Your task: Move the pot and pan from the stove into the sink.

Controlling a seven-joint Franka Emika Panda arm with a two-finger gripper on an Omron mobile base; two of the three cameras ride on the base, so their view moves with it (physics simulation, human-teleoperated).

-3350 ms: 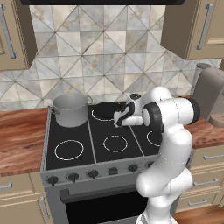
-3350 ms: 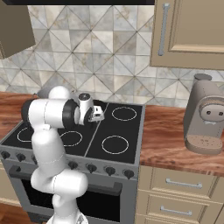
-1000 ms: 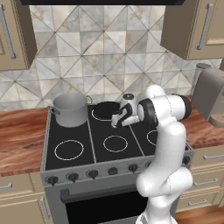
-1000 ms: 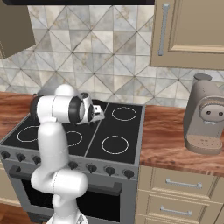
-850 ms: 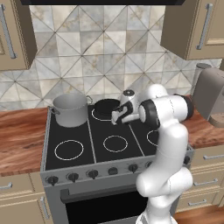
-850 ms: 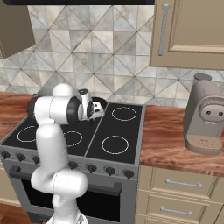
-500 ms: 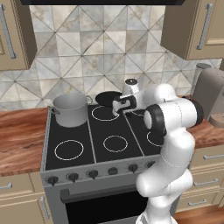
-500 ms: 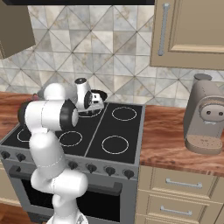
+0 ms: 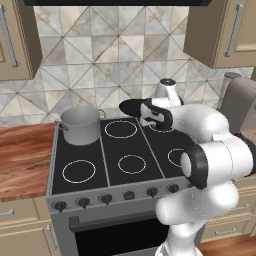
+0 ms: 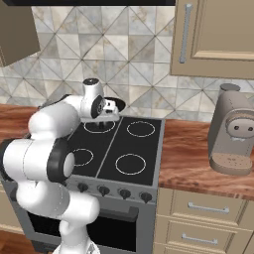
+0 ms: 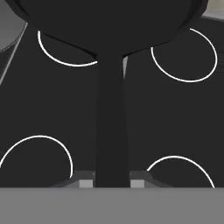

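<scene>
Left of lifted pan (image 9: 131, 106) — pot (image 9: 80, 124), stove (image 9: 115, 165).

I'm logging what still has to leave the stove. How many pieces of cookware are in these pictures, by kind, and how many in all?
Pots: 1, the grey pot standing on the stove.
Frying pans: 1, the black pan, held by its handle in the claw, above the cooktop.
Total: 2.
</scene>
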